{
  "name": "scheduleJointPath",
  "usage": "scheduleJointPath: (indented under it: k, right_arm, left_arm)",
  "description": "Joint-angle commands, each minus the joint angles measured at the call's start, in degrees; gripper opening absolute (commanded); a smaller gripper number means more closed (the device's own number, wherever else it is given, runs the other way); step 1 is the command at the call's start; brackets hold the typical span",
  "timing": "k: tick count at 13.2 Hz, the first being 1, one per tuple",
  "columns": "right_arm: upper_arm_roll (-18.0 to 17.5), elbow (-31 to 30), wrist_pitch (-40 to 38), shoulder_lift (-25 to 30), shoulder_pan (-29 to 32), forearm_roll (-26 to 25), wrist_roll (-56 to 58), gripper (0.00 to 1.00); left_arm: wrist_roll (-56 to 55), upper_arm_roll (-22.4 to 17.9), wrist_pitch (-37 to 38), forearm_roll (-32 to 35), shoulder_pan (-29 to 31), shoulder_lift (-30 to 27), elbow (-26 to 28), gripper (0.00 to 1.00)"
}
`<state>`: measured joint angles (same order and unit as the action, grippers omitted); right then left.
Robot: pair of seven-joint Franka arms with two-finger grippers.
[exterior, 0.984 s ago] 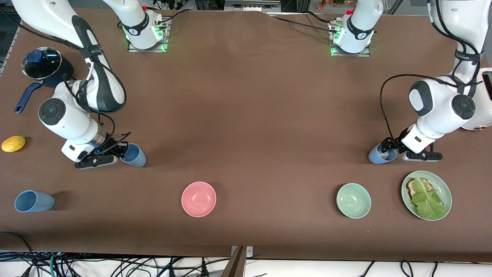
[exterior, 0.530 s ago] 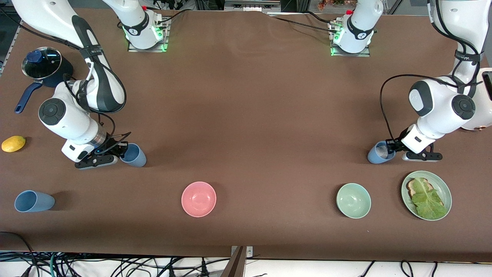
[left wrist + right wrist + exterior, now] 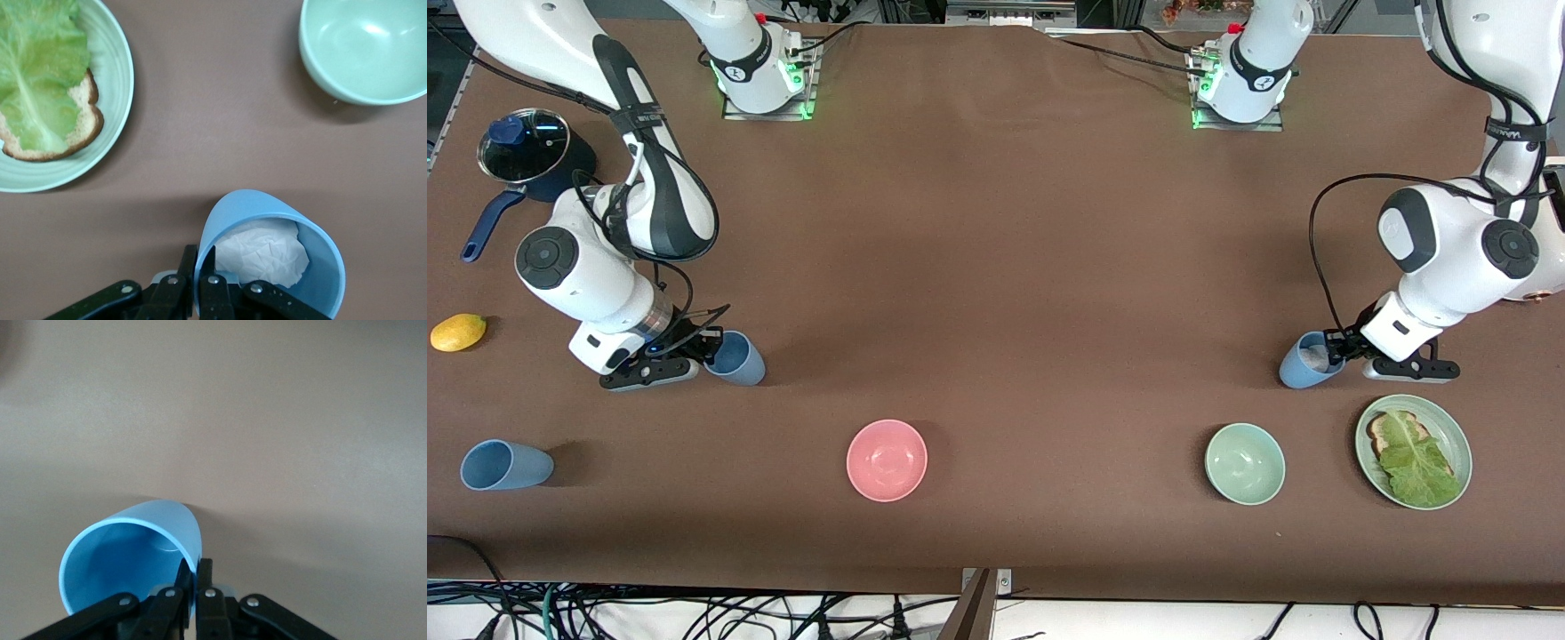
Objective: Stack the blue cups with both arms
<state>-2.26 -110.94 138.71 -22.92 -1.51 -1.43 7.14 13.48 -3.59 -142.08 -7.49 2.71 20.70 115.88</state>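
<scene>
My left gripper [image 3: 1332,348] is shut on the rim of a blue cup [image 3: 1305,362] near the left arm's end of the table. In the left wrist view the gripper [image 3: 202,263] pinches the cup's wall [image 3: 313,280], and crumpled white paper lies inside the cup. My right gripper [image 3: 710,345] is shut on the rim of a second blue cup [image 3: 740,359] near the right arm's end. The right wrist view shows the gripper [image 3: 195,572] on that cup's rim [image 3: 127,563], and the cup is empty. A third blue cup [image 3: 503,465] lies on its side, nearer the front camera.
A pink bowl [image 3: 887,460] and a pale green bowl [image 3: 1245,463] sit nearer the front camera. A green plate [image 3: 1454,428] with bread and lettuce sits close to the left gripper. A lemon [image 3: 458,332] and a lidded dark pot [image 3: 525,153] are at the right arm's end.
The left gripper with its cup has shifted slightly toward the plate and the front camera. The right arm and its cup have not moved.
</scene>
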Motion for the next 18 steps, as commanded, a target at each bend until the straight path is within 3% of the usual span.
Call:
scheduleJointPath:
  k: [1, 5, 10, 13, 18]
  right_arm:
    - [-0.73, 1.77, -4.65, 1.65, 0.37, 0.20, 0.42, 0.00]
    - [-0.90, 7.31, -13.62, 2.00, 0.37, 0.38, 0.25, 0.00]
    - [-2.40, 13.90, -27.23, 4.98, 0.37, 0.47, -2.13, 0.00]
    - [-2.49, 15.40, -33.40, 8.58, 0.19, 0.38, -2.92, 0.00]
    - [-2.49, 20.41, -42.55, 11.40, -1.73, 0.55, -3.71, 0.00]
  left_arm:
    - [-0.55, 0.08, 5.92, -2.09, -1.04, -0.40, -4.25, 0.00]
    - [-9.06, 2.88, 11.73, -2.00, -2.62, -0.92, -7.95, 0.00]
    - [-24.96, 11.48, 16.47, -1.65, -2.80, -2.68, -7.95, 0.00]
    - [-39.10, 18.34, 16.48, -0.86, -3.85, -2.77, -8.04, 0.00]
    - [-59.06, 23.37, 14.20, 7.39, -9.29, -1.64, -8.75, 0.00]
